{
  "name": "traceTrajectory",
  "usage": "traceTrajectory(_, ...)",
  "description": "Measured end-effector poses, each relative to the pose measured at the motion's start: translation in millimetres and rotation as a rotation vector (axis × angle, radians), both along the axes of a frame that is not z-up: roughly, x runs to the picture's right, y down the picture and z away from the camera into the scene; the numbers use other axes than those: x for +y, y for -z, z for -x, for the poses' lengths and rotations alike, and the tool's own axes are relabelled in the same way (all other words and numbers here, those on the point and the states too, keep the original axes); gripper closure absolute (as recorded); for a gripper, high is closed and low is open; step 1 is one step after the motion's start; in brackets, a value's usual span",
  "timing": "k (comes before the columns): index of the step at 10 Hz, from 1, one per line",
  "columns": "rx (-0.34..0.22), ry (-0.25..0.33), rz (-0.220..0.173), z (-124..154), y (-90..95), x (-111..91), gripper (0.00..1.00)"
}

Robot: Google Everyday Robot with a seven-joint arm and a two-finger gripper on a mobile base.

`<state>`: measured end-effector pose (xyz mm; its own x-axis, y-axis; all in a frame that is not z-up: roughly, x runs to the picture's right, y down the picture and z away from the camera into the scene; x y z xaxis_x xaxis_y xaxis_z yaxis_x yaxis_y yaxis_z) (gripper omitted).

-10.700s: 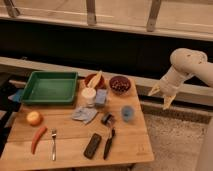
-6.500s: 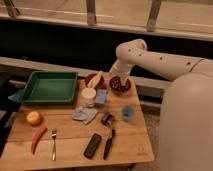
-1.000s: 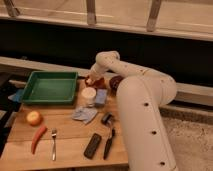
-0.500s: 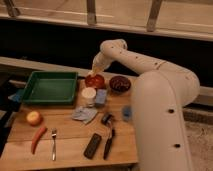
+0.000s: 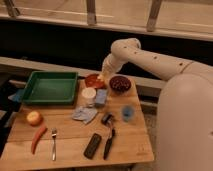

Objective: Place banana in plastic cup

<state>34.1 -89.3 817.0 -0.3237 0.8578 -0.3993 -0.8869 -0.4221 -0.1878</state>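
One robot arm reaches over a table (image 5: 70, 142), its gripper (image 5: 103, 74) clenched on the banana (image 5: 101, 77).
The banana's pale end shows at the gripper's tip, just above the rim of a red bowl (image 5: 91, 82). Just beside the gripper, a dark bowl (image 5: 120, 84) holds something dark red. The cup (image 5: 128, 113) stands well apart from the gripper, toward the table's front edge; its contents cannot be made out. A green tray (image 5: 50, 88) sits to the left of the red bowl.
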Motion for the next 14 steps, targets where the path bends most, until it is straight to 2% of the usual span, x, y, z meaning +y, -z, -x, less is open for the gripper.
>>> traceTrajectory(1, 0.008, -0.004, 0.023, -10, 9.1, 8, 1.00)
traceTrajectory(3, 0.015, -0.003, 0.117, -36, 29.3, 31, 1.00)
traceTrajectory(4, 0.011, -0.001, 0.141, -40, 34.6, 36, 1.00)
traceTrajectory(10, 0.005, 0.013, 0.155, -39, 34.2, 38, 1.00)
traceTrajectory(12, -0.008, 0.026, 0.192, -36, 37.4, 56, 1.00)
traceTrajectory(14, -0.010, 0.012, 0.255, -51, 47.5, 91, 1.00)
